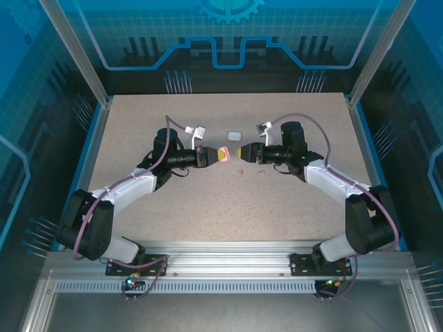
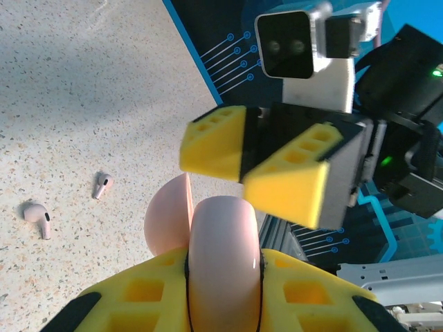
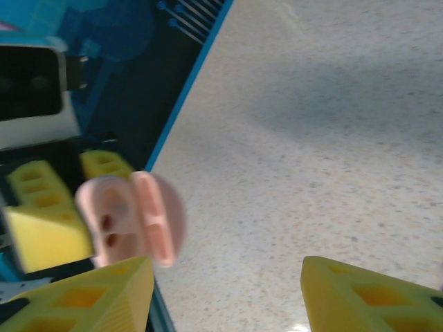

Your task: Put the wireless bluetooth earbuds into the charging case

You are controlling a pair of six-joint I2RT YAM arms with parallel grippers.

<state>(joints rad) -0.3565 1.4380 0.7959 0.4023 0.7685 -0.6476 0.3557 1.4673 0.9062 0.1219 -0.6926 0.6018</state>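
My left gripper [image 1: 210, 155] is shut on a pale pink charging case [image 1: 223, 153], held above the table's middle. In the left wrist view the case body [image 2: 225, 256] sits between the yellow fingers with its lid [image 2: 168, 214] swung open. The right wrist view shows the case's empty sockets [image 3: 111, 221]. My right gripper [image 1: 243, 153] faces the case, just short of it, open and empty [image 3: 228, 290]. Two pinkish-tan earbuds [image 1: 240, 172] [image 1: 260, 173] lie on the table below the grippers, and appear again as one earbud [image 2: 102, 185] and another earbud [image 2: 38, 216].
A small white case [image 1: 234, 134] lies on the speckled table [image 1: 208, 207] just behind the grippers. Blue walls and metal frame posts ring the table. Bare tabletop stretches in front of and beside the arms.
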